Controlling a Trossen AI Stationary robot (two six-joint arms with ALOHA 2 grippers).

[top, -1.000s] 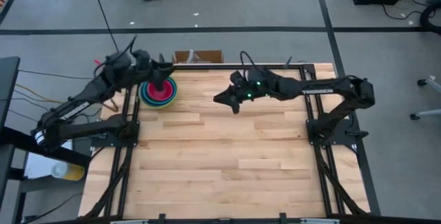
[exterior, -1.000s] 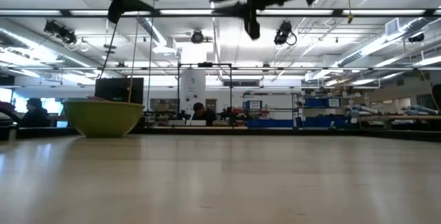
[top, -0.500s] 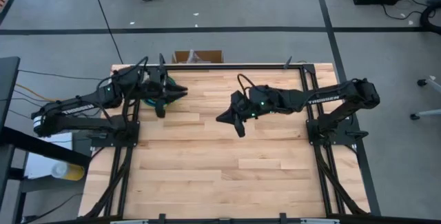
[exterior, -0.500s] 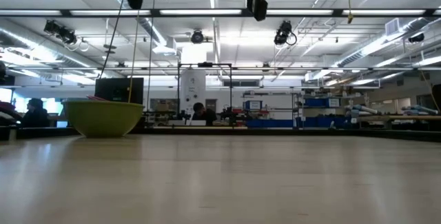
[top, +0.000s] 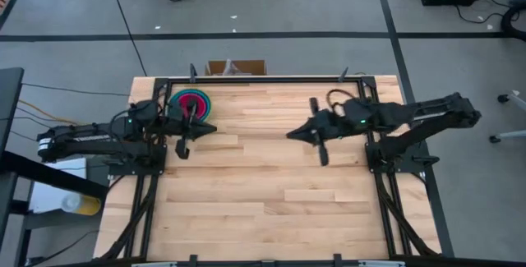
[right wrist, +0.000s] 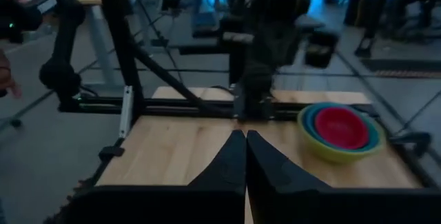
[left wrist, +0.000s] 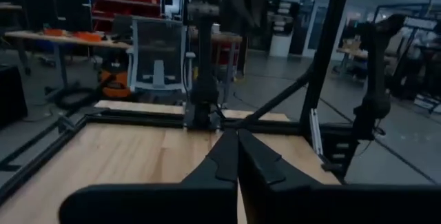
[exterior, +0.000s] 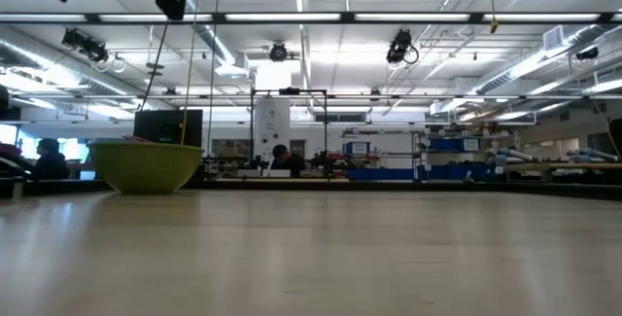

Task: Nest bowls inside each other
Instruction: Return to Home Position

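The left gripper (left wrist: 238,141) hangs above the left side of the table (top: 263,193), its two dark fingers pressed together and holding nothing. Just beyond it, in the far left corner of the pale wood-plank top, one stack of round plastic bowls (top: 191,103) sits upright, mouths up. Lime green is outermost, with blue rings inside and magenta at the centre. The exact count cannot be told. The right gripper (right wrist: 246,140) hangs over the right half, likewise closed and empty.
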